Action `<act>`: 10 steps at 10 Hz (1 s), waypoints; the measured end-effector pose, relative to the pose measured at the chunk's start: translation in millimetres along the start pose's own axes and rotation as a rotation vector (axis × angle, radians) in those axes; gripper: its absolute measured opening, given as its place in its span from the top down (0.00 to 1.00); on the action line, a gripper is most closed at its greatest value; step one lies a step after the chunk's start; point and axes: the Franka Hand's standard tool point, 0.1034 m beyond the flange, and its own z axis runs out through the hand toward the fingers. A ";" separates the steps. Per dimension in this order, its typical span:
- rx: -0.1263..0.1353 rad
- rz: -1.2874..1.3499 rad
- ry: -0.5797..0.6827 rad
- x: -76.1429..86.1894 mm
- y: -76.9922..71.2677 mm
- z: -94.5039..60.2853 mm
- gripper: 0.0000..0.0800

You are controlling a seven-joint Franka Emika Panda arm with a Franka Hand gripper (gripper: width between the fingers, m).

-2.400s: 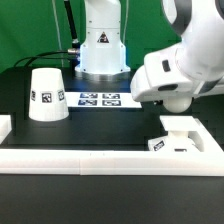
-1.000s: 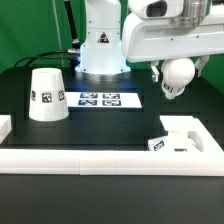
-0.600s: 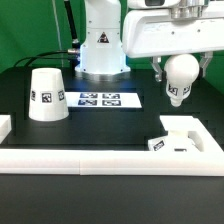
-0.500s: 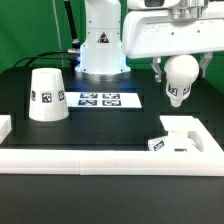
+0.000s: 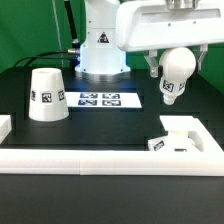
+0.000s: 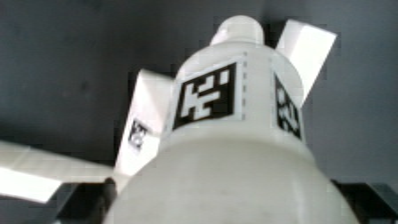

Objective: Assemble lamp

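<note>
Claw [image 5: 173, 60] is clamped on the bulb [image 5: 172, 80], fingers either side of the round end, neck hanging down and slightly tilted. My read: gripped high so the neck is free to drop into the base.

The bulb is in the air, clear of the table [image 5: 130, 125], above the base [image 5: 182, 130] and a bit farther back. The base sits near, at the exterior view's right, against the white rail [image 5: 90, 160]. The rail probably pins it against a downward push.

The shade [image 5: 47, 95] stands wide end down, well apart at the exterior view's left. The marker board [image 5: 100, 99] lies between, farther back.

Room: open air under the bulb, nothing between it and the base. The tight edge is the rail on the base's near side, so come in from above.

In the wrist view the bulb [image 6: 222, 130] fills the frame, so I can't see the socket.
</note>
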 end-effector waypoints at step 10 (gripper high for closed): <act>-0.063 -0.159 0.168 31.5 19.3 -12.5 0.28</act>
